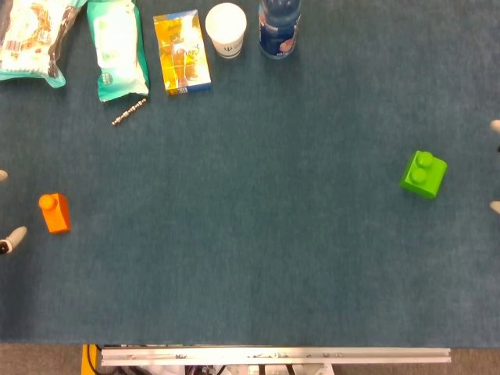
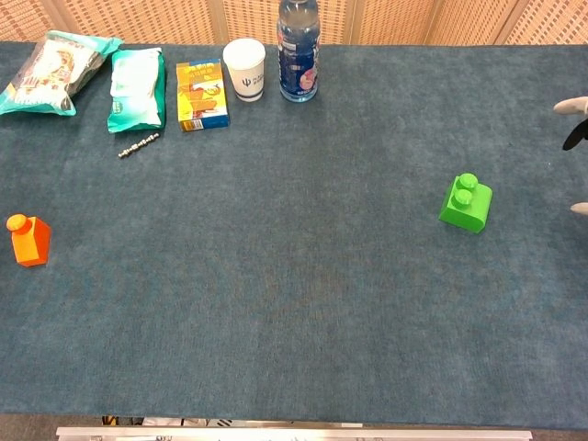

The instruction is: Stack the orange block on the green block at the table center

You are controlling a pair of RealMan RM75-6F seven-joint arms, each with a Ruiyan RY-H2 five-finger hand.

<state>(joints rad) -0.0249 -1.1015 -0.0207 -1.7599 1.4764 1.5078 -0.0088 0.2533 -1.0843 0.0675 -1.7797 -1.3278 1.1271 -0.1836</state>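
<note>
The orange block (image 1: 55,212) stands near the table's left edge, also seen as the orange block (image 2: 28,239) in the chest view. The green block (image 1: 423,173), with two studs on top, sits far right; the chest view shows the green block (image 2: 466,203) too. Only spread fingertips of my left hand (image 1: 9,237) show at the left edge, just left of the orange block and apart from it. Fingertips of my right hand (image 2: 575,108) show at the right edge, right of the green block, spread and holding nothing. Both hands are mostly out of frame.
Along the far edge lie a snack bag (image 1: 30,39), a wipes pack (image 1: 117,48), a yellow box (image 1: 181,51), a paper cup (image 1: 226,30) and a blue bottle (image 1: 279,27). A small metal chain (image 1: 128,111) lies in front of the wipes.
</note>
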